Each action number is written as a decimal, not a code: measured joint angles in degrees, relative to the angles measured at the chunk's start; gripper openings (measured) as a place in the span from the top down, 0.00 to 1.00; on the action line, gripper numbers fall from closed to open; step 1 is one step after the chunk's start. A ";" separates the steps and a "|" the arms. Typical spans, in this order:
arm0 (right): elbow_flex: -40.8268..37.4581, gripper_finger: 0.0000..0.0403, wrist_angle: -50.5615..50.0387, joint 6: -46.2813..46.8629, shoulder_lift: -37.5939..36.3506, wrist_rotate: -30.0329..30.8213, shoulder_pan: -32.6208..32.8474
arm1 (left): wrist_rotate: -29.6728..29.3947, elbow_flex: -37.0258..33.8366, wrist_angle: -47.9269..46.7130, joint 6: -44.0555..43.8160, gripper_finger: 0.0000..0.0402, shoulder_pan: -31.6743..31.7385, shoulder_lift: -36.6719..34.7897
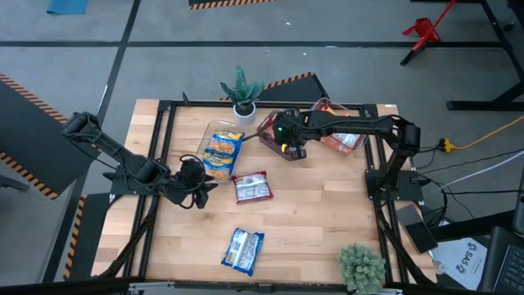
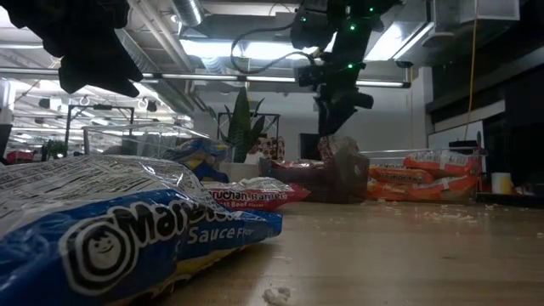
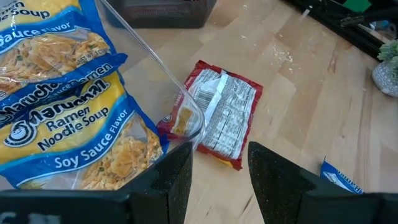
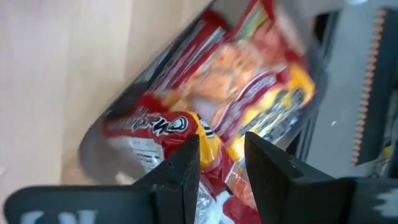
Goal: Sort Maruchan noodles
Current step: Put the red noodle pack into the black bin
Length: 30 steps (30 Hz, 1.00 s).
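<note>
My right gripper (image 4: 221, 165) over bin of red packets (image 4: 205, 118), fingers apart, empty. Left gripper (image 3: 219, 177) fingers apart, lined up on red packet (image 3: 222, 115) ahead, my likely next pick.

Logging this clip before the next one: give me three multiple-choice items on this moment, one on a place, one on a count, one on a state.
1. Where is the right claw?
A. over the dark bin of red packets
B. beside the blue packet at the near edge
C. off the table

2. How many flat glossy ramen packets lie loose on the bare wooden tabletop?
A. none
B. two
C. five

3. What state is the left claw in?
A. shut on a packet
B. open and empty
C. hidden

A: the high view shows the right claw above the dark bin, and its wrist view looks down into red packets.
B: one red packet with a silver panel and one blue packet lie outside the bins.
B: the left wrist view shows its dark fingers apart with nothing between them.
</note>
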 joint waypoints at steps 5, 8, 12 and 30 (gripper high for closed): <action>0.00 0.73 -4.25 1.76 0.00 -2.57 0.02 | -0.08 0.00 -0.05 0.12 0.63 0.00 0.00; 0.02 0.73 -5.37 3.23 -0.04 -3.01 0.04 | -0.22 0.00 -0.05 0.17 0.63 0.00 0.01; 0.02 0.73 -5.83 3.87 -0.05 -4.19 0.00 | -0.17 0.00 -0.05 0.18 0.63 0.00 0.00; 19.66 0.73 -11.26 28.47 -6.19 -8.96 5.13 | 15.51 0.00 0.88 10.73 0.63 -0.02 0.02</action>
